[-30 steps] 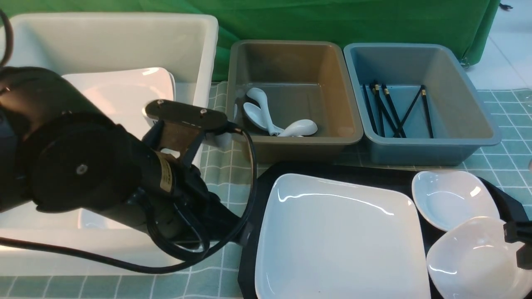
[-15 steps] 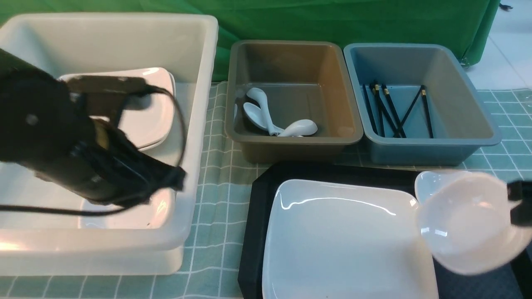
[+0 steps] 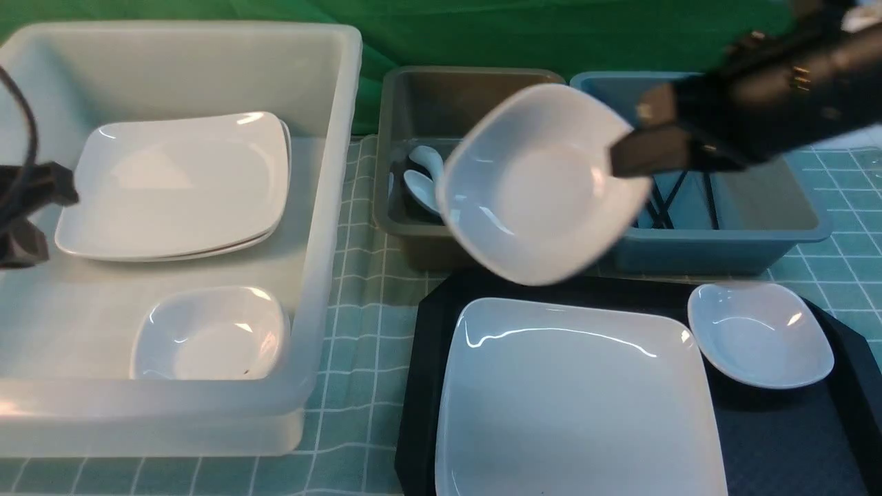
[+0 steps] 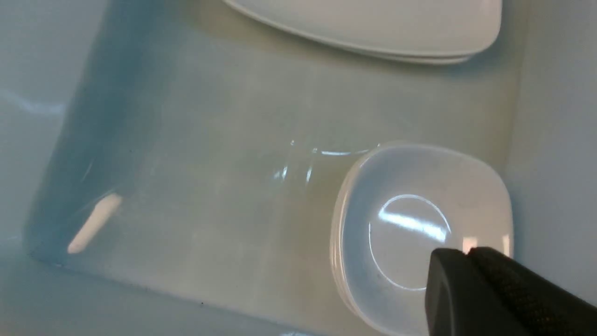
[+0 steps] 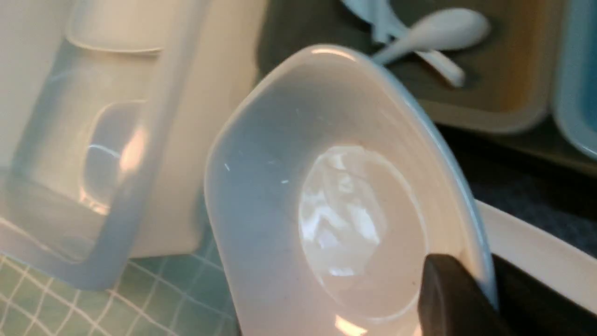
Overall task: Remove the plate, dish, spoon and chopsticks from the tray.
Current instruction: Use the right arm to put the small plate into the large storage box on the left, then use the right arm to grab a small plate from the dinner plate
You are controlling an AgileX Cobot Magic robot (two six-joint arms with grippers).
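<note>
1 dish (image 3: pixel 530 186) hangs pinched in the right gripper (image 3: pixel 623 155) — left gripper (image 3: pixel 27 217) state unclear.

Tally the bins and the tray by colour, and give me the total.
White bin: 1
Grey-brown bin: 1
Blue-grey bin: 1
Black tray: 1
Total: 4

White, perhaps translucent tub (image 3: pixel 325 207); checked cloth (image 3: pixel 365 324)
</note>
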